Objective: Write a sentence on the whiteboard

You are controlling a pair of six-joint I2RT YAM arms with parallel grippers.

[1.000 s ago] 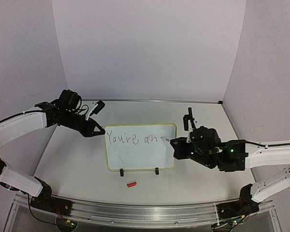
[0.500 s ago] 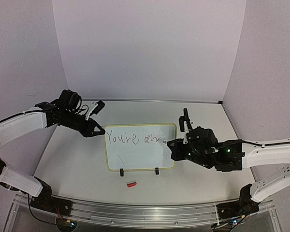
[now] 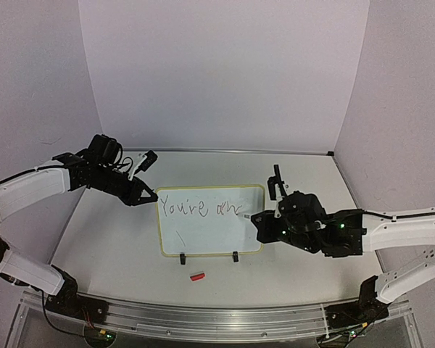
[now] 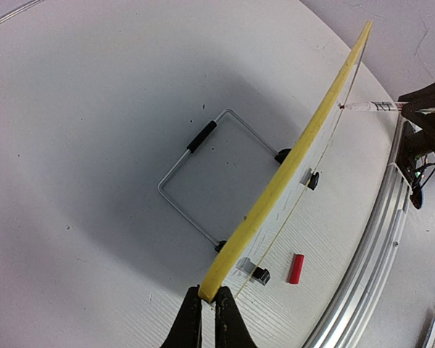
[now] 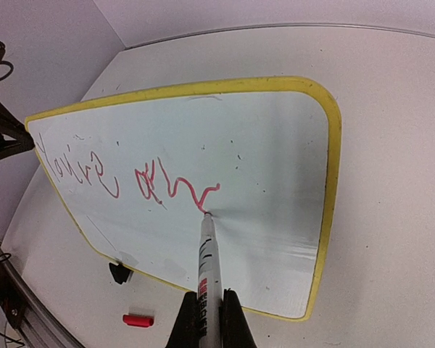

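The whiteboard [image 3: 210, 233] stands in the middle of the table [image 3: 101, 239], between the two arms. It rests on its lower long edge, on two black clip feet, and leans back on a wire stand [image 4: 203, 170]. Its long axis runs left to right and its face is turned toward the arm bases. The left gripper [image 4: 208, 304] is closed tight on the yellow frame at the board's upper left corner, steadying it. The right gripper [image 5: 206, 304] is clamped on a marker [image 5: 206, 257], which points away from the wrist and slants into the board. Its tip touches the surface at the end of the last stroke. The sentence [image 3: 201, 209] starts near the left edge and follows the long axis along the upper part of the board. It seems to read "You're am" so far, though the last letters are too loose to read for certain. The bare part of that line lies just to the right of the tip, on the right arm's own side, so the next strokes probably run rightward toward the yellow rim. The room below the line is bare except for a short slanted stroke at the lower left. A red cap [image 3: 196, 276] lies on the table in front of the board.
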